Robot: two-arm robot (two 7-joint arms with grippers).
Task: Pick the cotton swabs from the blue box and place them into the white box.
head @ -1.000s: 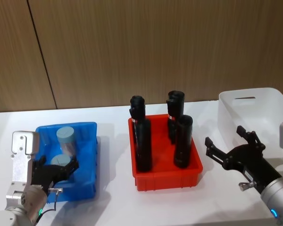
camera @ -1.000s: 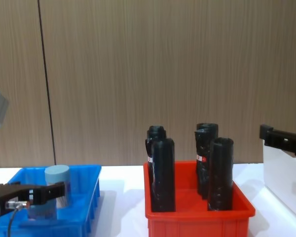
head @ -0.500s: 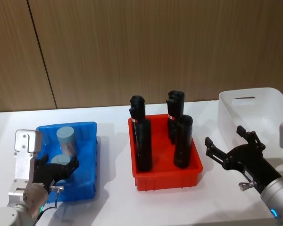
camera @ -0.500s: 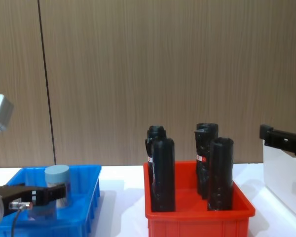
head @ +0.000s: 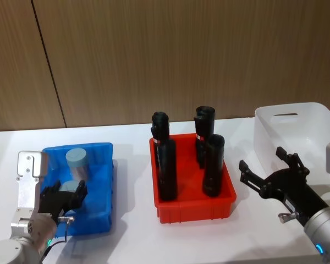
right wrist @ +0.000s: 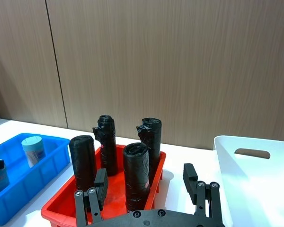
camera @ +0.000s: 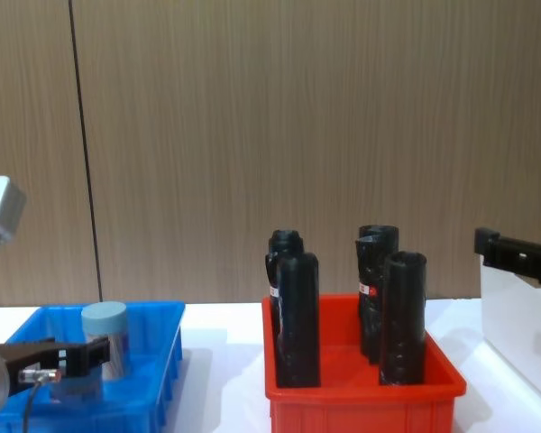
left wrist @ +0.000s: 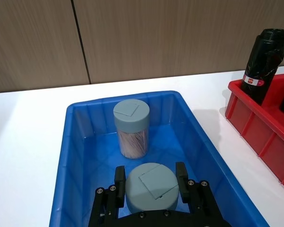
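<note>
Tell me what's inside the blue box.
Two cotton swab jars sit in the blue box: the far jar stands free, sticks showing; the near jar is within the left pincer, its sides covered. The right pincer waits open near the white box.

A bright blue box holds clear jars with pale grey-blue lids. The red bin carries black plastic bag rolls with red-and-white labels. The white box is translucent, the table white, the wall brown wood-grain.

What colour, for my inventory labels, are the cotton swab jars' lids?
The cotton swab jars' lids are pale grey-blue, clearest in the left wrist view.
</note>
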